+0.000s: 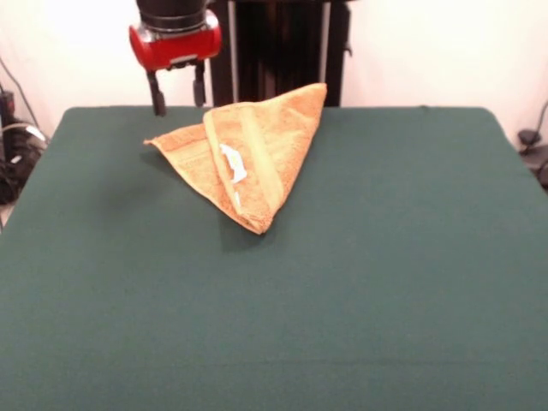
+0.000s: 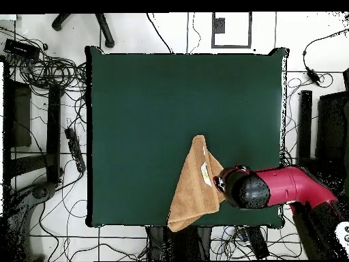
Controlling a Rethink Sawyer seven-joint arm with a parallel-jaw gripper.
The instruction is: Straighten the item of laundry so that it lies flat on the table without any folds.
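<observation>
The golden-orange towel (image 1: 248, 150) lies folded into a rough triangle on the far left part of the green table (image 1: 342, 282). Its woven band and small white label (image 1: 233, 163) face up. One corner reaches up to and past the table's far edge. My gripper (image 1: 179, 92) hangs just left of the towel's far side, above the table, open and empty, not touching the cloth. In the overhead view the towel (image 2: 194, 187) lies near the table's bottom edge, its lower end over that edge, and the red arm (image 2: 286, 187) comes in from the right, right beside it.
The robot's dark pedestal (image 1: 274, 43) stands behind the towel. Cables and equipment (image 2: 41, 136) lie on the floor round the table. The table's rim (image 2: 92, 136) is far from the towel on the other sides.
</observation>
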